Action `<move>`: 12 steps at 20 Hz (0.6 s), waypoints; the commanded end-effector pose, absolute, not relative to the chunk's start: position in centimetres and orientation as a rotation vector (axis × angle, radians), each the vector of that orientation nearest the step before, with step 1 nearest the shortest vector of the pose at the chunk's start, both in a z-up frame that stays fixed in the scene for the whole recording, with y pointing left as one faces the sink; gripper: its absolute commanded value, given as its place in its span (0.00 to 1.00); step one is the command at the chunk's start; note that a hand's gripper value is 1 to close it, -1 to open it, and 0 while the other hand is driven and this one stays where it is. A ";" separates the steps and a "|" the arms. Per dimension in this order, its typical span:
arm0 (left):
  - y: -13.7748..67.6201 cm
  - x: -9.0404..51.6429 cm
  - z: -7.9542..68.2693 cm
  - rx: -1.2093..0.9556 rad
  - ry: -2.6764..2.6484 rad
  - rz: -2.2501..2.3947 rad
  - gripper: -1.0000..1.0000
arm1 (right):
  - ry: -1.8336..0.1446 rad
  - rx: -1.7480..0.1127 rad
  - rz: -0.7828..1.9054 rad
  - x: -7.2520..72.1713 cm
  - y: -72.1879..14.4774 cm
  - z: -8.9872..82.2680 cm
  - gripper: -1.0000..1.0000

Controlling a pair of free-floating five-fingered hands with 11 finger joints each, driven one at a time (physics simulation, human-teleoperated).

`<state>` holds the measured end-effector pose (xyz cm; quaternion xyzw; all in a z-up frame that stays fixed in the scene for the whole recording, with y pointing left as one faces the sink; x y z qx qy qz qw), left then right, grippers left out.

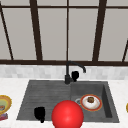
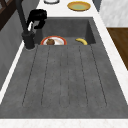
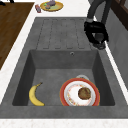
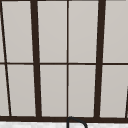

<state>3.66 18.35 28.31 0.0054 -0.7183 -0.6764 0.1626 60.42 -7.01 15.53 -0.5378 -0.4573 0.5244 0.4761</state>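
Altogether: two hands, left hand (image 1: 39, 113), right hand (image 1: 75, 75); one banana (image 3: 35, 95).

a white counter (image 1: 15, 85) runs across the lower half of my front view, a dark grey sink (image 1: 45, 92) sunk into its middle. at lower right of that view, in the basin, a red-rimmed plate (image 1: 98, 106) carries a brown lump. my right side view puts a banana (image 3: 34, 96) on the basin floor at lower left, apart from the plate. a yellow bowl (image 1: 5, 103) sits on the counter at the far left edge. a black faucet (image 1: 68, 75) rises at the sink's back rim, centre frame.
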 end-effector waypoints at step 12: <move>18.4 3.7 28.3 0.015 -2.049 -1.930 0.50 | -1.038 -1.216 1.177 64.2 -10.1 12.9 0.00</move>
